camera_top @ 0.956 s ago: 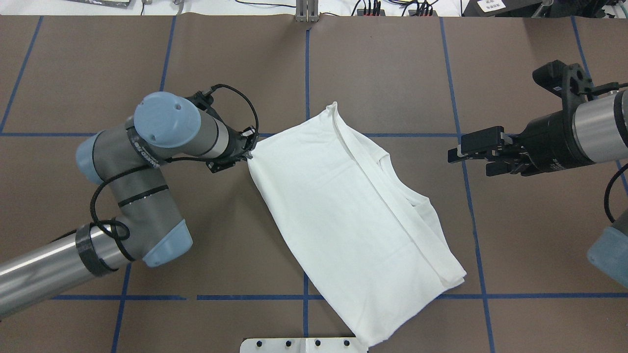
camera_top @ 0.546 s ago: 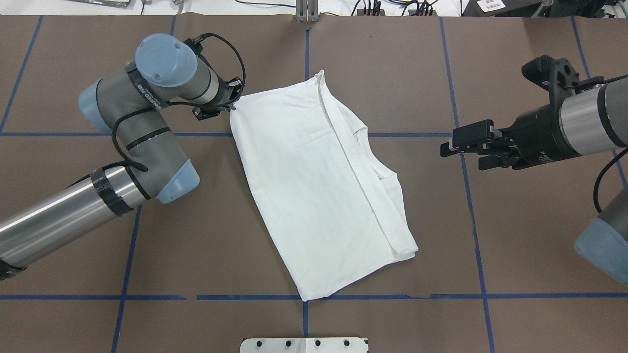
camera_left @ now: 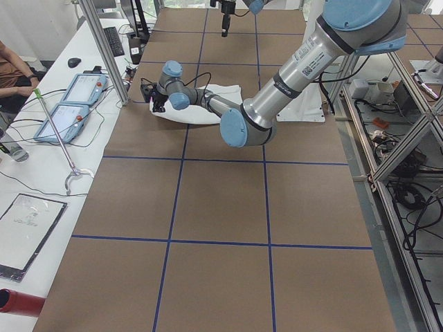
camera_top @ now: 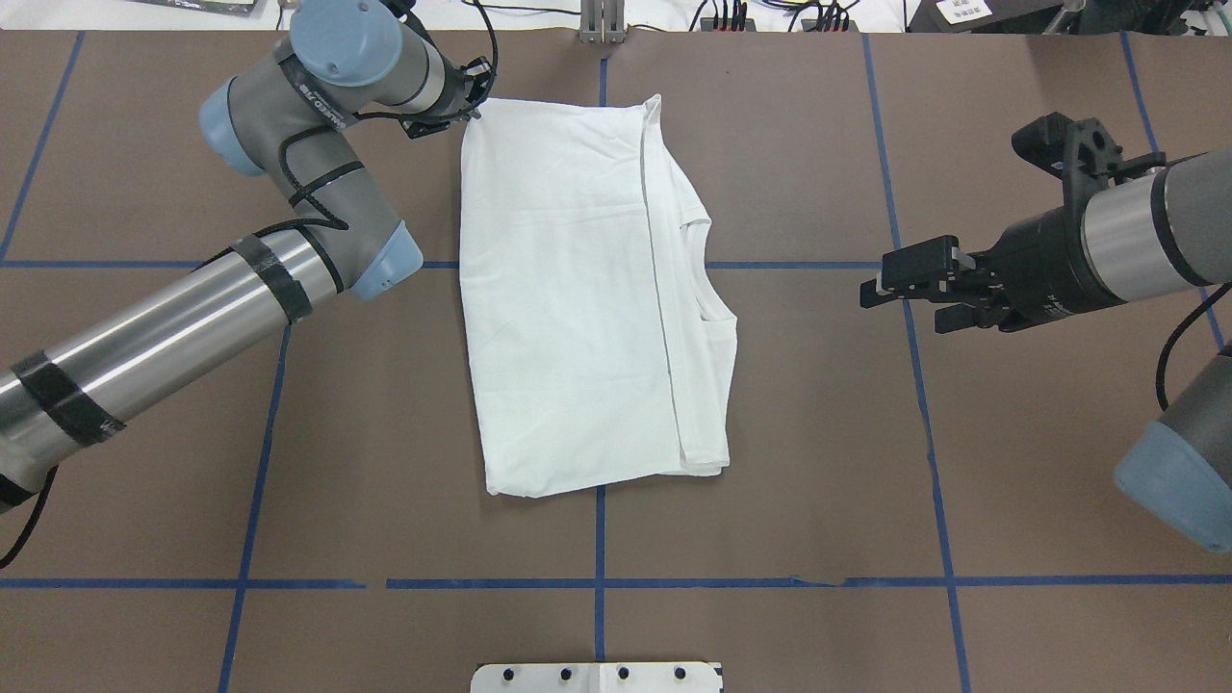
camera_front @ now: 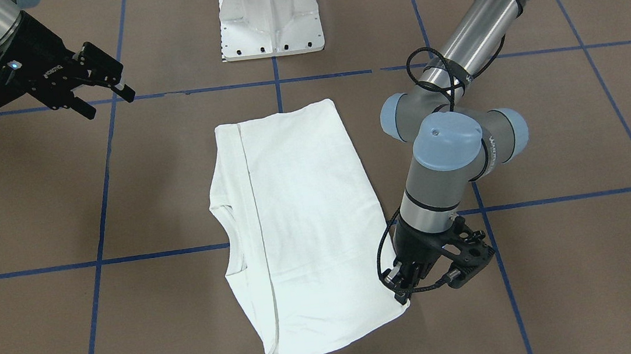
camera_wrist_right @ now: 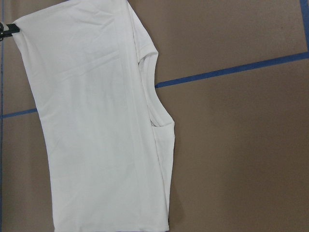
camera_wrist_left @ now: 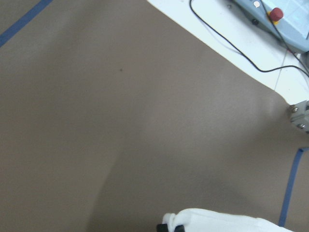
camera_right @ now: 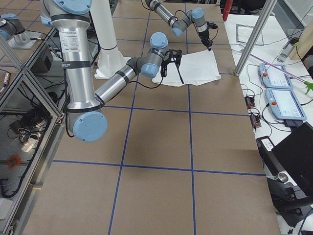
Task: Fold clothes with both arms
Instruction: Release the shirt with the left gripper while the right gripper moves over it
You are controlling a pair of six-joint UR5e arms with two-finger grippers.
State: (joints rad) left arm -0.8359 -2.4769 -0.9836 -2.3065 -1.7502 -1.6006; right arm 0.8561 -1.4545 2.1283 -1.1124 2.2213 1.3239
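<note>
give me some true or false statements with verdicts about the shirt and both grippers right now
1. The left gripper pinches a corner of the white T-shirt. True.
2. The right gripper is shut on the T-shirt's neckline. False: it is open and off the cloth, over the bare table beside the shirt.
3. The T-shirt lies folded and flat, with its neck opening on the side toward the right gripper. True.
4. Part of the T-shirt hangs over the table's edge. False: all of it is over the brown surface, inside the edges.
</note>
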